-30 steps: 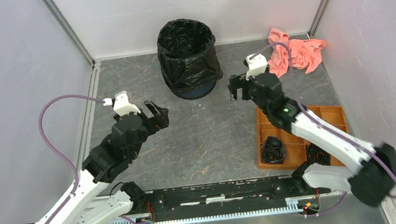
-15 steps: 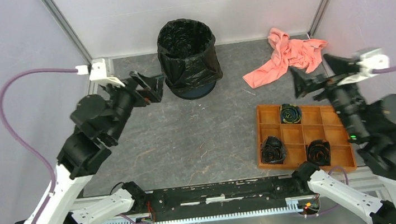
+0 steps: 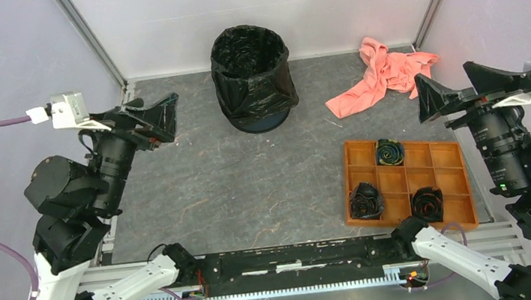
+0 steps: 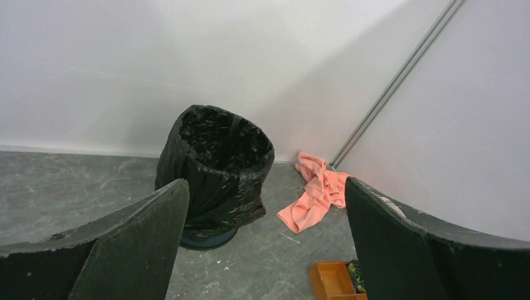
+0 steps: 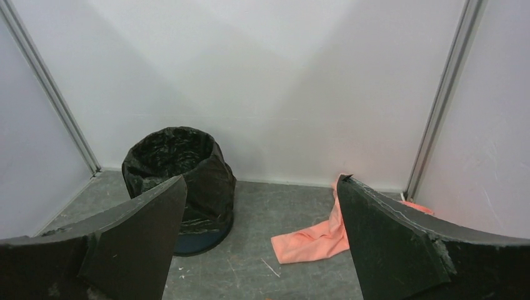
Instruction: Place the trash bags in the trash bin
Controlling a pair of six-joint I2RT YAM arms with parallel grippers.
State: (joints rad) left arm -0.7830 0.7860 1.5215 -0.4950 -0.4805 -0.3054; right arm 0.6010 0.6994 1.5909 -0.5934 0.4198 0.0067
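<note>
You will find the trash bag lining the upright trash bin, mouth up, at the far centre of the counter. Left pincer and right pincer both gape wide, empty, flanking it well apart. The left is nearer.

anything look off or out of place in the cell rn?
Two things. A pink cloth lies crumpled on the table in the far right corner, beyond the orange tray. The black bag lines the bin but hangs slack and bunched down its outside, nearly to the base. Nothing spilled or broken.
</note>
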